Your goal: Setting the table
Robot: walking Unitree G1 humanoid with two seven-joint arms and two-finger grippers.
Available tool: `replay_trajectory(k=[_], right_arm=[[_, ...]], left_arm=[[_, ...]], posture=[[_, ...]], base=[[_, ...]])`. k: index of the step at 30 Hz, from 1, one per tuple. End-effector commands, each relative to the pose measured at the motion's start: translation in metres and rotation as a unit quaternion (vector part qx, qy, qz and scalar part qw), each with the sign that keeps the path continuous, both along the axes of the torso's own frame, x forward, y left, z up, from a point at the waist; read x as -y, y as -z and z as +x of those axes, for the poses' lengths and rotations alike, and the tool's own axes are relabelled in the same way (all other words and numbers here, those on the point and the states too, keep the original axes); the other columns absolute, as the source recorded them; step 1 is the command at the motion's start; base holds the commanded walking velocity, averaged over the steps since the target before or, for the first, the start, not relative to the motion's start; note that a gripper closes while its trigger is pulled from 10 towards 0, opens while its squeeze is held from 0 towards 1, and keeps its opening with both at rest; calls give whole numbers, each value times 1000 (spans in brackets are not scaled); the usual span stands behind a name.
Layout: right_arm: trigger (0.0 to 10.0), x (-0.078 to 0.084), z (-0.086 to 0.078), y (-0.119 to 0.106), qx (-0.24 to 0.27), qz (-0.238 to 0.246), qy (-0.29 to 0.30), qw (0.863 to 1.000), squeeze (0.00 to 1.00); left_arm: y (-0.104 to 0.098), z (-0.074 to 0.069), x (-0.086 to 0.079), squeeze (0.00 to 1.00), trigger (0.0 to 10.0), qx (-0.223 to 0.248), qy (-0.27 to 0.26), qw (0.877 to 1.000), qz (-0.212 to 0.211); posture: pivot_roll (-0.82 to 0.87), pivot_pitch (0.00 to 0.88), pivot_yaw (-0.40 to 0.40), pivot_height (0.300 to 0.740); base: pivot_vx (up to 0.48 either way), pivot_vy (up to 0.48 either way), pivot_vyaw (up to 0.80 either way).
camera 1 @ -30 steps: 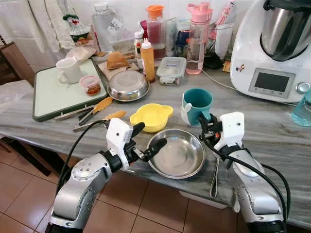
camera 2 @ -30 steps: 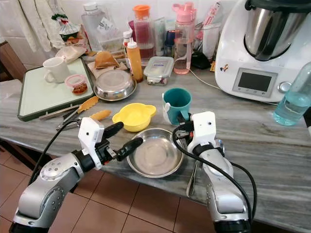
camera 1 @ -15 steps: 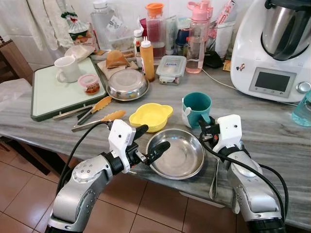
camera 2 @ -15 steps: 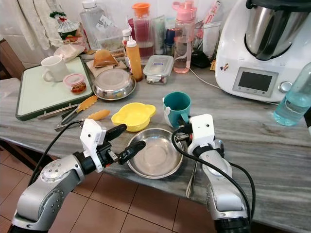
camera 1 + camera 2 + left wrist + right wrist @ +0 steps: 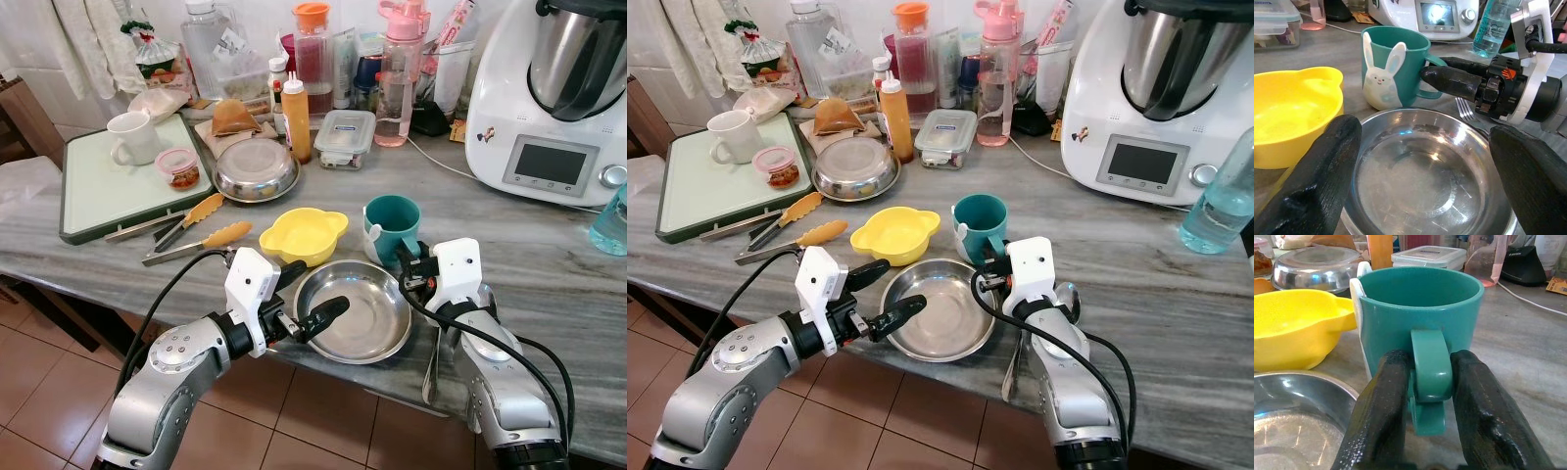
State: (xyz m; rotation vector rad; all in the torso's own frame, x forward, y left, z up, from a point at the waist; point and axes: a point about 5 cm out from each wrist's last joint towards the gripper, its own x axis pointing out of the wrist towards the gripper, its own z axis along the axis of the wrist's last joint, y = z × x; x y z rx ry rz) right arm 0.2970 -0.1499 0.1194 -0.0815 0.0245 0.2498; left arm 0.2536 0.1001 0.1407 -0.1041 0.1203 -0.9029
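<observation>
A shallow steel bowl (image 5: 364, 315) sits at the counter's front edge. A yellow bowl (image 5: 304, 235) stands behind it. A teal mug (image 5: 392, 221) with a white rabbit on its side stands to the yellow bowl's right. My left gripper (image 5: 312, 290) is open, and its fingers straddle the steel bowl's (image 5: 1425, 181) left rim without touching it. My right gripper (image 5: 1427, 382) is shut on the teal mug's handle (image 5: 1431, 369), with the mug upright on the counter. A fork (image 5: 432, 354) lies to the right of the steel bowl, beneath my right arm.
Orange-tipped tongs (image 5: 191, 235) lie to the left of the yellow bowl. Behind them are a covered steel dish (image 5: 257, 170) and a green tray (image 5: 93, 191) with a white mug (image 5: 130, 137). Bottles, a clear food box (image 5: 344, 138) and a white kitchen machine (image 5: 549, 98) line the back.
My left gripper has dropped a little and reached further over the steel bowl's left rim. My right gripper has stayed on the mug's handle. The view has shifted slightly.
</observation>
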Motion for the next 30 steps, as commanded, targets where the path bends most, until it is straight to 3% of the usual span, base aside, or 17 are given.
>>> replay_trajectory(k=[1,8,30], right_arm=[[10000,-3,-1,0,2,2,-7,1000,1000],[10000,-1,-2,0,5,0,-5,1000,1000],[10000,-6,-8,-47,89,1,-10,996,1000]], left_arm=[[-2,-1,-3,0,10000,5,-1,1000,6],[-3,-1,-3,0,10000,7,-3,1000,6],[-4,1,-5,0,10000,10,-3,1000,8]], posture=[[-12,54,72,740],[-13,51,75,740],[-14,35,73,740]], base=[[0,0,0],[0,0,0],[0,0,0]])
